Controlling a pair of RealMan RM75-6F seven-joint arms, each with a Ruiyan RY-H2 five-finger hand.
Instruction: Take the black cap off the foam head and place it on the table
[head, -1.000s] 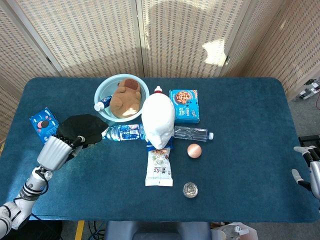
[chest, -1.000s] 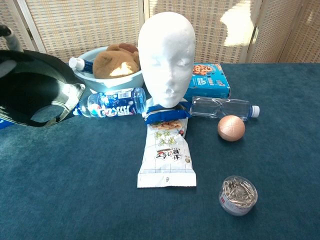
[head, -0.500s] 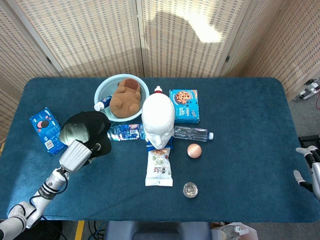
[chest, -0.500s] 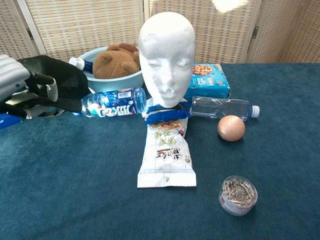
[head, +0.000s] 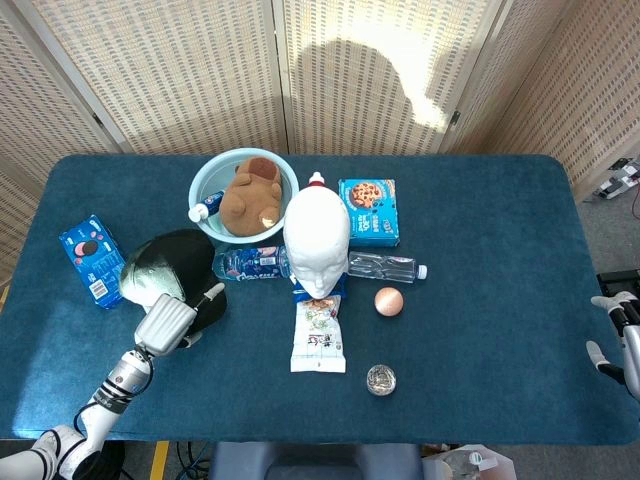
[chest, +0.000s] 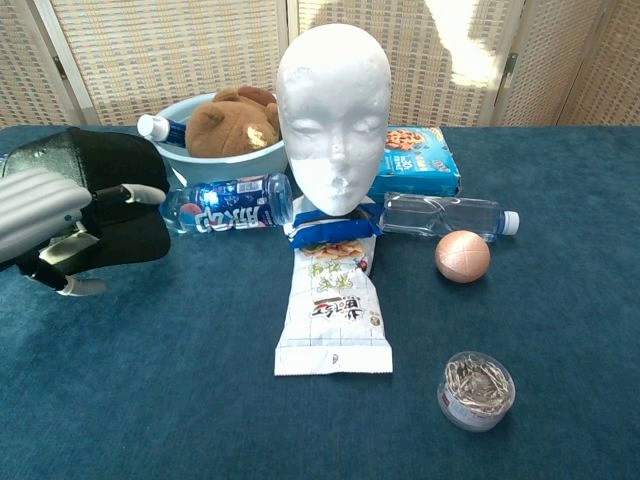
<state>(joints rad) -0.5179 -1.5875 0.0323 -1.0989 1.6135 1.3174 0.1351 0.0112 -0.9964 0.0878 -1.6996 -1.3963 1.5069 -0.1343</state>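
The white foam head (head: 316, 240) (chest: 333, 115) stands bare at mid table. The black cap (head: 178, 272) (chest: 105, 200) is low at the table's left, between the blue cookie pack and the labelled bottle, and looks set down on the cloth. My left hand (head: 168, 322) (chest: 40, 215) sits at its near edge and is opening to let go of its rim, one finger over the top and the thumb underneath. My right hand (head: 618, 335) hangs off the table's right edge, fingers apart and empty.
Behind the cap are a light blue bowl (head: 205, 185) with a plush bear (head: 250, 195) and a labelled bottle (head: 252, 263). A clear bottle (head: 385, 267), cookie box (head: 368, 210), snack bag (head: 318, 335), pink ball (head: 388, 300) and clip tub (head: 380, 379) surround the head. An Oreo pack (head: 90, 260) lies far left.
My left hand has carried the cap down and toward the table's near side, turning it dome-up until it sits low on the cloth. The right hand has stayed still.
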